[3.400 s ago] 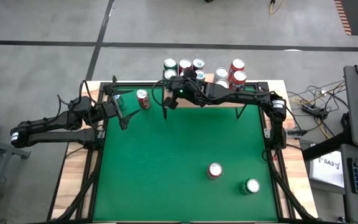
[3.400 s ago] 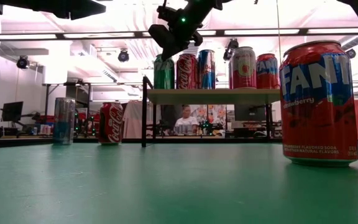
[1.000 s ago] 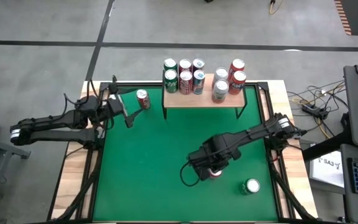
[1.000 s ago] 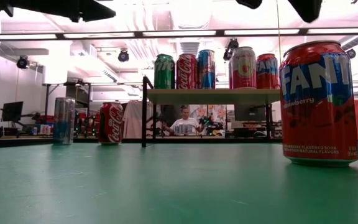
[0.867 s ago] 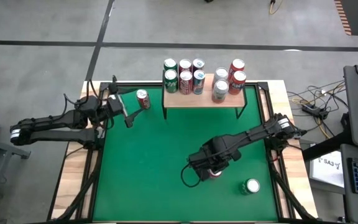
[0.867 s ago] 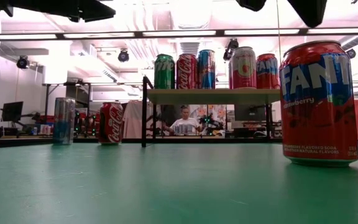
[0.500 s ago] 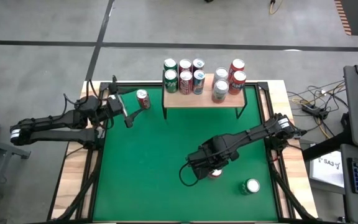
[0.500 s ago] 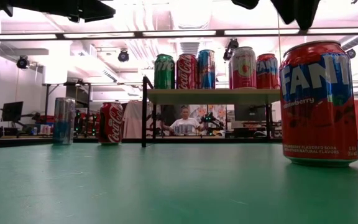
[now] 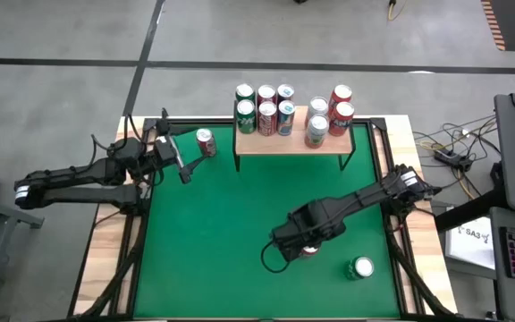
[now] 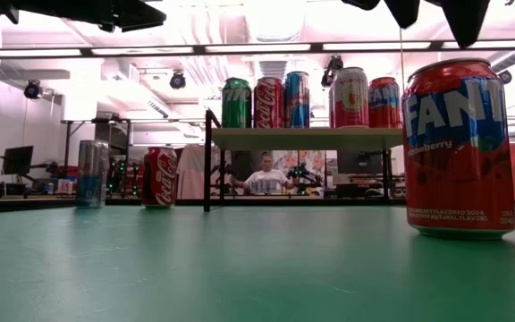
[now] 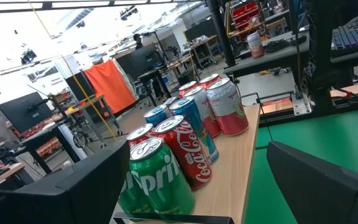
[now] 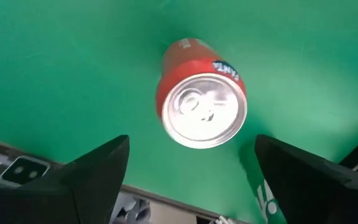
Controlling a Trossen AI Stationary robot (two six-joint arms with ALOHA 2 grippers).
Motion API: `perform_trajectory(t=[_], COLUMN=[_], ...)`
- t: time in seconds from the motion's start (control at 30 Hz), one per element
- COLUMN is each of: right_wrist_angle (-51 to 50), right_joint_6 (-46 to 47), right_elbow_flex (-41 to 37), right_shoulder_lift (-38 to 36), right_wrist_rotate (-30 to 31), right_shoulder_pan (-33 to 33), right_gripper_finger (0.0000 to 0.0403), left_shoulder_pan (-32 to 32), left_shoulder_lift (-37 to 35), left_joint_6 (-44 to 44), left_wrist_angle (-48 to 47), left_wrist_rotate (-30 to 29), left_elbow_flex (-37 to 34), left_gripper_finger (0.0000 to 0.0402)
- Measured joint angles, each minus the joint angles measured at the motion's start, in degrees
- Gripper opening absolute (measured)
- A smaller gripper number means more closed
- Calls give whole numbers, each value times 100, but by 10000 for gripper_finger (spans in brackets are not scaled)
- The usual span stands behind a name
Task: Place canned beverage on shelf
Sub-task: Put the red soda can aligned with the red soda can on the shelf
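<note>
While you're looking straight down, your right gripper (image 9: pixel 306 249) hovers over the red Fanta can (image 9: pixel 308 250) at lower center of the green surface (image 9: pixel 213 224), jaws wide apart around nothing. The shelf (image 9: pixel 293 143) sits top center. Right wrist view: can (image 12: pixel 202 94) upright between the fingers. Your left gripper (image 9: pixel 179 163) waits at upper left, jaws apart.

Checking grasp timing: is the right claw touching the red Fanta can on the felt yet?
Apart. In the right wrist view, the right claw stands open above the red Fanta can, with green felt visible between each finger and the can.
</note>
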Motion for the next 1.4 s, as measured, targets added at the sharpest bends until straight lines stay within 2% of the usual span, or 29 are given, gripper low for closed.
perform_trajectory(t=[0.43,0.67,1.13,1.4], right_wrist_angle=[129,516,614,1093], right_joint_6=[19,-39,110,220], right_elbow_flex=[-613,-652,-797,-1186], right_shoulder_lift=[2,4,11,11], right_wrist_rotate=[114,152,367,399], right_shoulder_pan=[16,16,78,135], right_gripper_finger=[352,352,352,352], left_shoulder_pan=[0,0,1,0], left_shoulder_lift=[0,0,0,0], left_joint_6=[3,4,4,4], left_wrist_angle=[0,0,-2,-2], left_wrist_rotate=[0,0,0,0], left_elbow_flex=[-2,0,0,0], left_gripper_finger=[363,363,363,363])
